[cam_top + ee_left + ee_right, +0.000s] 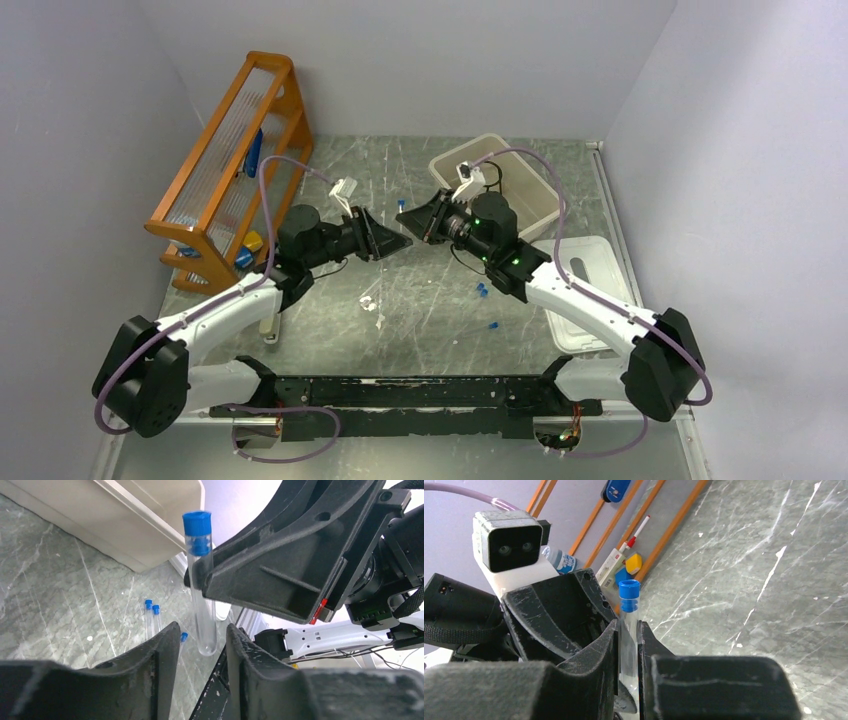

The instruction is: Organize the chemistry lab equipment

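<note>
Tube (204,622), one, blue-capped, upright above the table (60,580), clamped in the right gripper (627,630). The left gripper (202,627) is parted beside its lower end. Three loose tubes (148,617) lie below, one half-hidden.

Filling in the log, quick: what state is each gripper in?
Left gripper: open.
Right gripper: shut on the blue-capped tube.

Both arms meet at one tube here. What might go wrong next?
1. The right end effector pinches the tube above the table; the left end effector is open around only its rounded bottom, so an early release or a shallow grip may drop it.
2. The two end effectors nearly touch, so closing in could knock them together.
</note>
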Controlling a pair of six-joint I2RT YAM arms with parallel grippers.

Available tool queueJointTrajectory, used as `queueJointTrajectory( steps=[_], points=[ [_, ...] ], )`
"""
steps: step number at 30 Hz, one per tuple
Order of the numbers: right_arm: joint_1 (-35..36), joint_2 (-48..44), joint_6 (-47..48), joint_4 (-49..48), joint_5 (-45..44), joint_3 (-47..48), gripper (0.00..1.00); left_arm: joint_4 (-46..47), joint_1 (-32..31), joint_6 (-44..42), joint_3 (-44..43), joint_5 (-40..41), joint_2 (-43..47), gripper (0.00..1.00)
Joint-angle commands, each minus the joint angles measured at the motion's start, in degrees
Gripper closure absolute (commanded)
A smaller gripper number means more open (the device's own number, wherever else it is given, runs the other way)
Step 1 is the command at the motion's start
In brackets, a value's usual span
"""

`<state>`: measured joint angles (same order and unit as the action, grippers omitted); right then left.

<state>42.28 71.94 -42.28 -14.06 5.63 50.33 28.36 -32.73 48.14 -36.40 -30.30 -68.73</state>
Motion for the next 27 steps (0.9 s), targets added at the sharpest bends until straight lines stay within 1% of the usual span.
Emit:
queueJointTrajectory(
  steps=[1, 2, 3, 5, 7, 8, 11, 13, 14, 15, 18, 22, 27],
  points=[
    [0.0, -1.8, -1.3, -0.7, 2.6, -1.3, 0.89, -1.8, -1.0, -4.9, -3.1, 0.2, 0.4, 0.61],
    [0.0, -1.9, -1.4, -0.6, 3.1, -1.4, 0.89, -2.8, -1.0, -6.0, -3.6, 0.5, 0.5, 0.66],
    [0.0, -1.9, -1.5, -0.5, 3.5, -1.5, 0.89, -3.8, -1.0, -7.3, -4.0, 0.5, 0.6, 0.74],
    [-0.1, -1.9, -1.6, 0.1, 4.2, -1.5, 0.88, -8.0, -1.0, -11.5, -6.0, 0.4, 1.0, 0.84],
    [-0.5, -2.1, -2.1, 0.6, 6.2, -1.1, 0.84, -13.8, -1.0, -16.7, -8.1, 1.2, 1.6, 0.93],
    [-0.7, -2.2, -2.6, 1.0, 7.1, -0.5, 0.81, -16.3, -1.0, -19.4, -9.1, 1.3, 1.9, 0.95],
    [-1.3, -2.0, -2.7, 4.7, 9.4, 2.5, 0.64, -22.7, -1.0, -26.8, -11.9, 0.5, 2.7, 0.95],
    [-1.8, -1.5, -2.4, 8.6, 10.0, 5.3, 0.54, -26.3, -1.0, -30.6, -13.6, -0.4, 3.1, 0.95],
    [-2.1, -1.1, -2.2, 10.8, 10.2, 6.7, 0.52, -27.8, -1.0, -32.4, -14.4, -1.0, 3.3, 0.95],
    [-2.6, -0.6, -2.1, 12.9, 10.3, 8.1, 0.51, -30.1, -1.0, -34.0, -15.2, -1.6, 3.5, 0.95],
    [-4.2, -0.1, -2.4, 17.4, 12.4, 10.3, 0.50, -33.0, -1.0, -38.0, -16.6, -3.0, 3.8, 0.95],
    [-6.5, -0.9, -3.6, 16.5, 17.1, 9.7, 0.51, -36.8, -1.0, -42.1, -18.1, -4.2, 3.5, 0.95],
    [-7.4, 0.4, -1.7, 17.9, 20.6, 10.7, 0.54, -40.1, -1.0, -45.4, -19.7, -4.8, 2.8, 0.95]
  ],
)
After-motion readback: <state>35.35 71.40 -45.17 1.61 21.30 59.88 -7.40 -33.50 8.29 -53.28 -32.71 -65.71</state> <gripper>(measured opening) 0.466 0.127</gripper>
